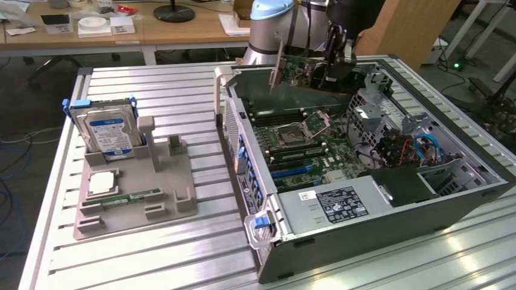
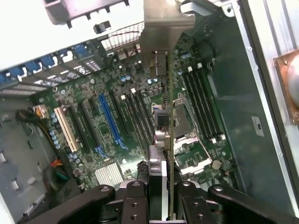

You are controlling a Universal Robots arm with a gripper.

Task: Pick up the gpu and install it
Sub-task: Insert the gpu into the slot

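Note:
The gpu [image 1: 305, 71], a flat card with a silvery end bracket [image 1: 277, 60], hangs on edge above the far end of the open computer case [image 1: 472, 208]. My gripper [image 1: 337, 67] is shut on it from above. In the wrist view the gpu [image 2: 169, 135] runs edge-on away from my gripper [image 2: 163, 191], its bracket [image 2: 161, 28] at the far end. Below it lies the motherboard [image 2: 93, 135], whose blue slot [image 2: 111, 119] is off to the side of the card. The same blue slot [image 1: 294, 171] sits nearer the case's middle in the exterior view.
A grey fixture [image 1: 165, 181] on the exterior view's left holds a silver hard drive [image 1: 109, 133], a green memory stick [image 1: 129, 197] and a chip [image 1: 103, 181]. Inside the case are a power supply [image 1: 335, 204], a drive cage [image 1: 367, 115] and cables [image 1: 419, 148].

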